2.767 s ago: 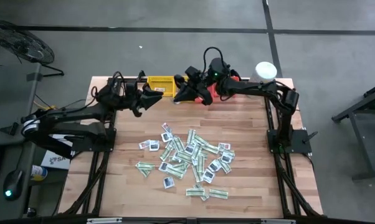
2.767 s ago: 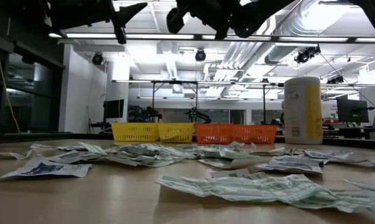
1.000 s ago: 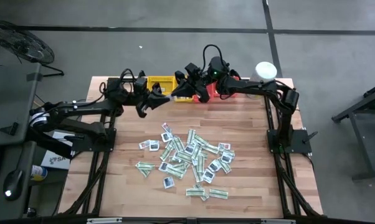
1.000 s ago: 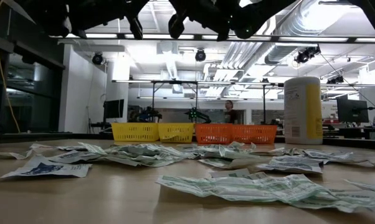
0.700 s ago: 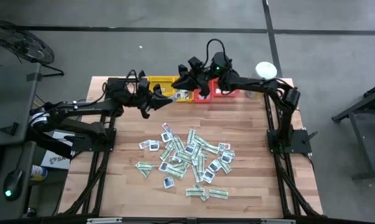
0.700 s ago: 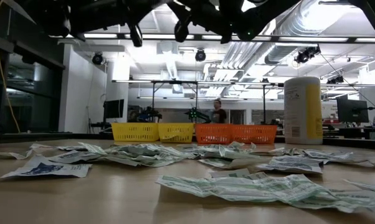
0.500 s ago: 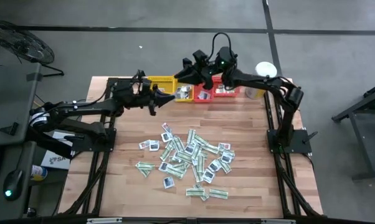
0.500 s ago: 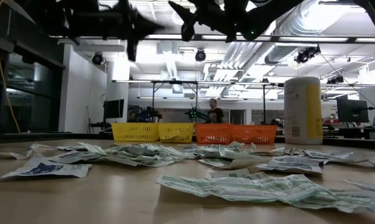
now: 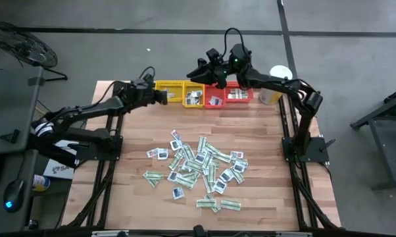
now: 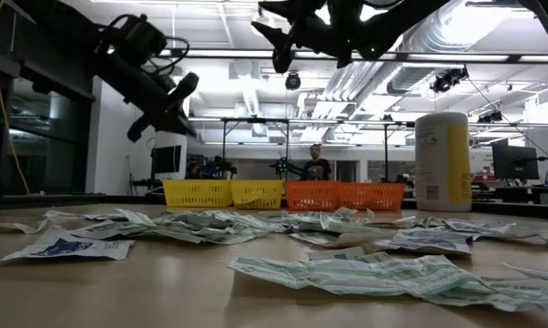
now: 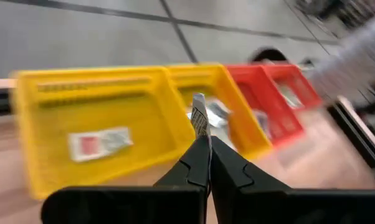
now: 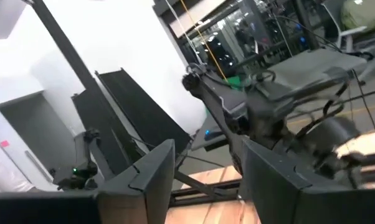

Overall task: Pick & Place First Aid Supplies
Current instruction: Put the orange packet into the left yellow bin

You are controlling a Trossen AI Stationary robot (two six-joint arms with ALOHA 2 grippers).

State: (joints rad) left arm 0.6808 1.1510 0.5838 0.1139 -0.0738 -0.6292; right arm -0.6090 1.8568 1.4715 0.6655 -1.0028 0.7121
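Observation:
The first aid supplies [image 9: 199, 168], narrow white-and-green strips and small white squares, lie flat in a loose heap on the middle of the wooden table. A few packets lie in the yellow [image 9: 193, 97] and red [image 9: 216, 100] trays at the far edge. My left gripper [image 9: 164, 96] [image 11: 203, 140] hangs over the yellow trays [image 11: 94, 118], shut on one small packet [image 11: 199, 115]. My right gripper [image 9: 199, 68] [image 12: 203, 162] is raised above the trays, open, with nothing between its fingers. My left gripper pinches the small packet by its near end [image 11: 200, 132] between its two fingertips. The rest of the packet sticks out past the fingertips, edge-on. It is lifted clear, over the wall between the two yellow trays.
Two yellow and two red trays [image 9: 239, 95] stand in a row along the far edge; one yellow tray holds a red-and-white packet [image 11: 100, 142]. A tall white-and-yellow canister [image 9: 277, 82] stands right of the trays. Bare wood lies between heap and trays.
My left gripper has closed on its packet and come down over the yellow trays, tipping downward. My right gripper has opened and drawn toward the far edge, off the trays; packets now show in the trays where it stood.

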